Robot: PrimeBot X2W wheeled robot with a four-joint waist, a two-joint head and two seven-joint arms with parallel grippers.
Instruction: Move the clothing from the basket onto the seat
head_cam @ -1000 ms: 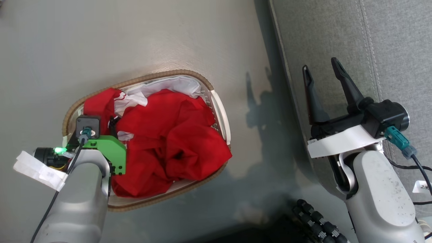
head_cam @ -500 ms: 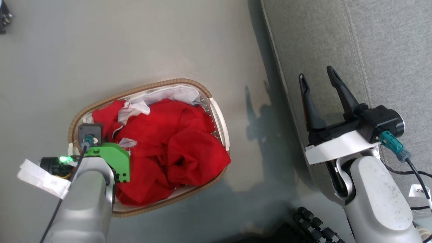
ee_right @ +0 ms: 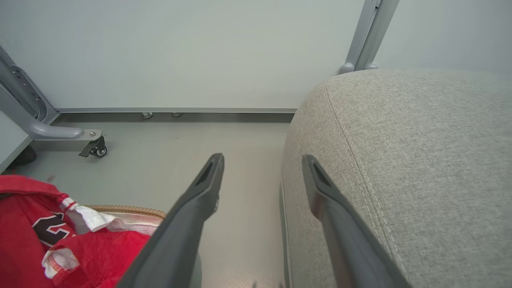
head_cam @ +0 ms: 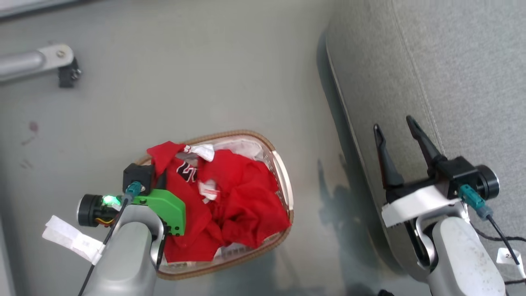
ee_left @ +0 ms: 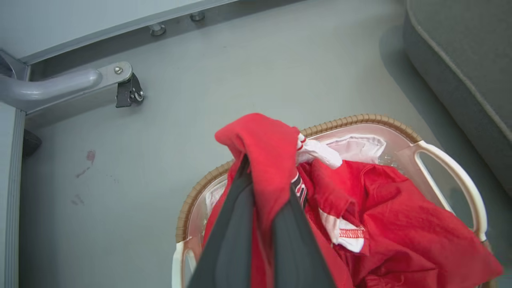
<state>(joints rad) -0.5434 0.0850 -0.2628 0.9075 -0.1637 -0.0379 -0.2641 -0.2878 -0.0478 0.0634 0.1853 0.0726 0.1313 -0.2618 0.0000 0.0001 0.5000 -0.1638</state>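
The clothing (head_cam: 246, 205) is all in the basket (head_cam: 283, 181), a red heap over the white liner (ee_left: 356, 144). None of it lies on the seat (head_cam: 452, 82), which stands across a strip of floor (head_cam: 205, 61) on the robot's right. The left gripper (ee_left: 268, 172) is pinched on a fold of the striped garment, held up above the rim while the rest sags inside. The right gripper (head_cam: 392, 122) is spread wide and empty by the seat's edge. The task looks barely begun: lifting out, carrying across, letting go and the other garment all remain.
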